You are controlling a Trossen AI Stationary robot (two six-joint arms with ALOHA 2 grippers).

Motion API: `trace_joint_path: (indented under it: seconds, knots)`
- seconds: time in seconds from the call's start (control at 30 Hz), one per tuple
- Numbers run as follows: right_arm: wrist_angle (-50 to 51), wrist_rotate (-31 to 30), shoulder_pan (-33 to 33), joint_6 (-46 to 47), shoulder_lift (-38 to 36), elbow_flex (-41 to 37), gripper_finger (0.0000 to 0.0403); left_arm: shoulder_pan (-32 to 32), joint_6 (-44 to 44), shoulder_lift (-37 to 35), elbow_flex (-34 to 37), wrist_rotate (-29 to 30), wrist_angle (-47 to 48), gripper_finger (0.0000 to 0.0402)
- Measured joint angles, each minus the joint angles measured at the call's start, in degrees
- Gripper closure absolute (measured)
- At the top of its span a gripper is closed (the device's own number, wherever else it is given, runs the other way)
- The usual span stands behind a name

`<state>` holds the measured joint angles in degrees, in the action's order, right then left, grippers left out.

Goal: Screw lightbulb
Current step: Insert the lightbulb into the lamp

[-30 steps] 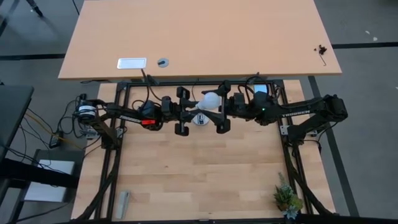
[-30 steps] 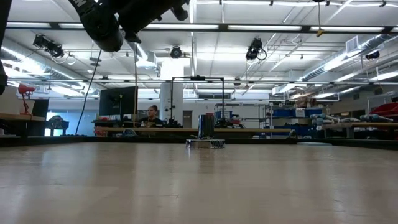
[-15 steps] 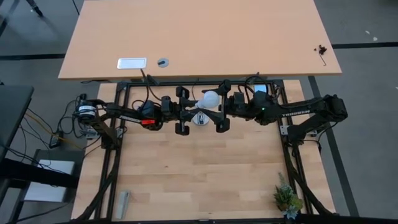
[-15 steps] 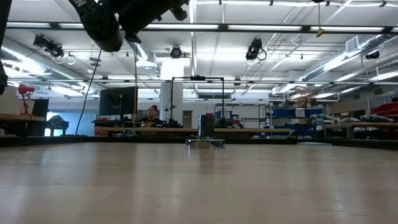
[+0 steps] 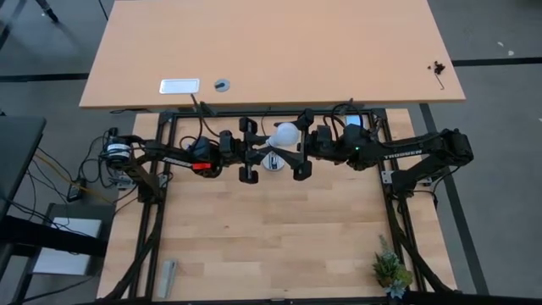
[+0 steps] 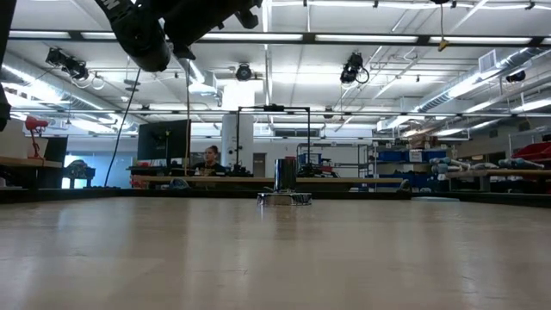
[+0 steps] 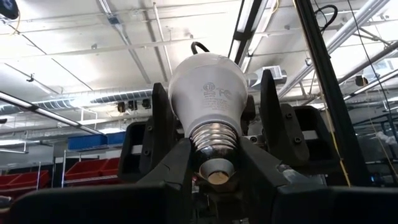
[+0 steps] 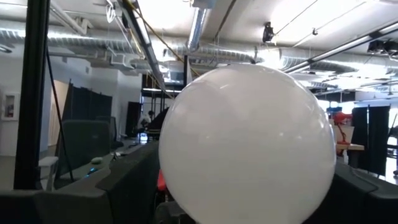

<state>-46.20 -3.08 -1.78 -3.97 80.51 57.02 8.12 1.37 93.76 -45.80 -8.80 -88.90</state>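
left wrist view shows the left pincer (image 7: 214, 165) pinching the silver screw end of the small white frosted pear-shaped lightbulb (image 7: 208, 93). the right pincer (image 5: 298, 151) is spread wide around its round top. both hold it high above the wooden surface (image 5: 271, 229). if the left one slips, the smooth bulb could fall and break.

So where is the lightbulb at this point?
In the high view the lightbulb is held up between the two grippers at the table's far-middle edge, the left gripper clamping its screw base and the right gripper around its globe.
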Motion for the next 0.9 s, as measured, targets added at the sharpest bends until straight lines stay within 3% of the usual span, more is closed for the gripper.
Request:
trace_joint_path:
  seconds: [0.9]
  knots:
    - [2.54, -0.49, -0.72, 0.96, -0.02, -0.01, 0.0068, 0.02, 0.33, 0.00, -0.02, 1.17, -0.21, 0.0310]
